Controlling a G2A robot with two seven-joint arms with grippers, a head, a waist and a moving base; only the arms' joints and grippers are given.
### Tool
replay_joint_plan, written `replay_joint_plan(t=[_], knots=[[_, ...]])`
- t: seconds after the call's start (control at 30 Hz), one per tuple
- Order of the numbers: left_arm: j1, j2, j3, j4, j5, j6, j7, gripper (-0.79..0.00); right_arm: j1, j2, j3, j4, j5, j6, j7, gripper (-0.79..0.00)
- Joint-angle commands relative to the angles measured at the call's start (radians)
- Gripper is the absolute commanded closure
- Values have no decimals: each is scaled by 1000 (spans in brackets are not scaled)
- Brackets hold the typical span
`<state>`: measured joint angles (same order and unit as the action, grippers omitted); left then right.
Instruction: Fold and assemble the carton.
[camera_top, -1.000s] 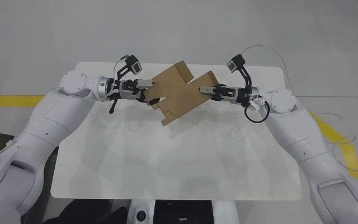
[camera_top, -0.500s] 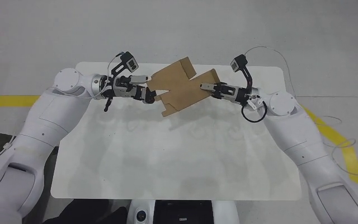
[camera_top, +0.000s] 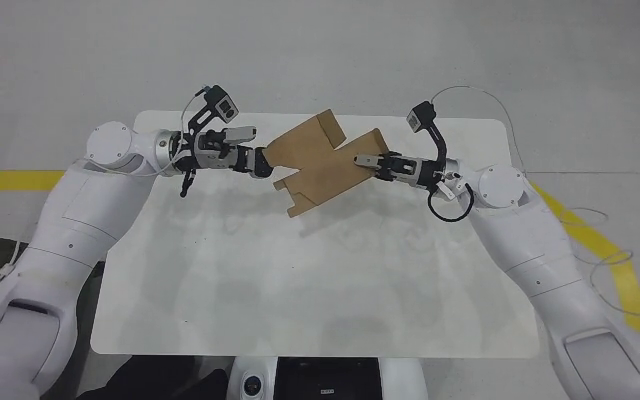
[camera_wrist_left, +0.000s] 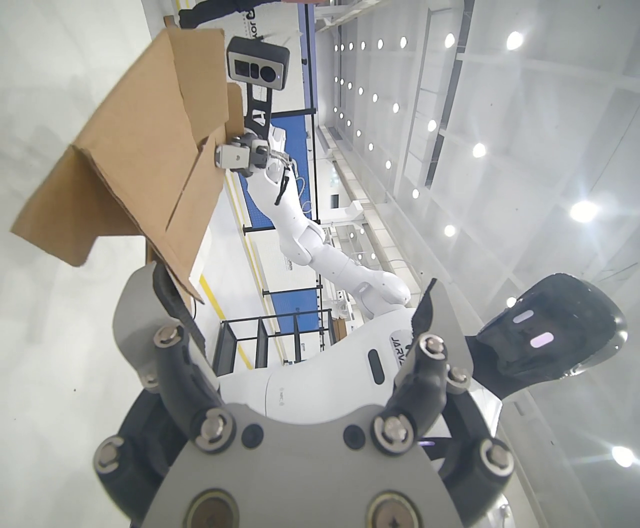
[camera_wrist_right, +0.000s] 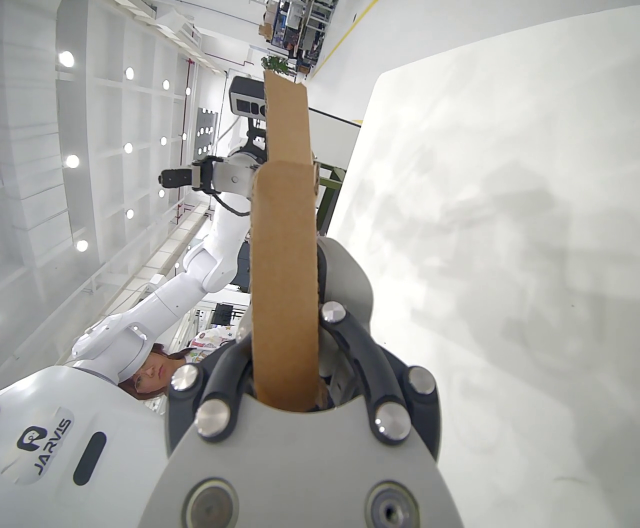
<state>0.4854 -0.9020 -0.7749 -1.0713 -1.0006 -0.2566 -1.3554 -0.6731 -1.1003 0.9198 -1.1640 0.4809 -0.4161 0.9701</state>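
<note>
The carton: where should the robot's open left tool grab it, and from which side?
On the carton, take the thin flap edge facing the left tool, coming edge-on from the robot's left. The right tool pinches the opposite side, and flat cardboard slips between fingers only edgewise.

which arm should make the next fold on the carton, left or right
Left, likely: the left gripper is open beside the carton, free to push a flap. The right gripper is shut on its other side, holding it.
</note>
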Motion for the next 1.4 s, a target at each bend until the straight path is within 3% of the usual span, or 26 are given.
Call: replay_joint_plan(t=[0.0,0.5,0.87,1.0,1.13,1.17,1.37], knots=[[2,-5,-4,1,1,5,13,-785,1,-2,0,-2,-1,1,2,0],[4,-42,-12,37,89,4,81,-773,-2,-14,16,-1,-14,-6,15,0],[10,-64,-25,68,131,10,93,-616,-4,-23,22,5,-19,-8,29,0],[8,-70,-23,78,183,0,104,-606,-6,-25,27,7,-24,-7,31,0],[8,-71,-28,71,275,-46,146,-471,-7,-27,32,7,-30,-4,33,0],[11,-71,-30,68,282,-47,152,-391,-8,-27,32,7,-32,-4,33,0],[25,-73,-50,55,299,-39,152,-262,-8,-31,35,11,-39,0,36,0]])
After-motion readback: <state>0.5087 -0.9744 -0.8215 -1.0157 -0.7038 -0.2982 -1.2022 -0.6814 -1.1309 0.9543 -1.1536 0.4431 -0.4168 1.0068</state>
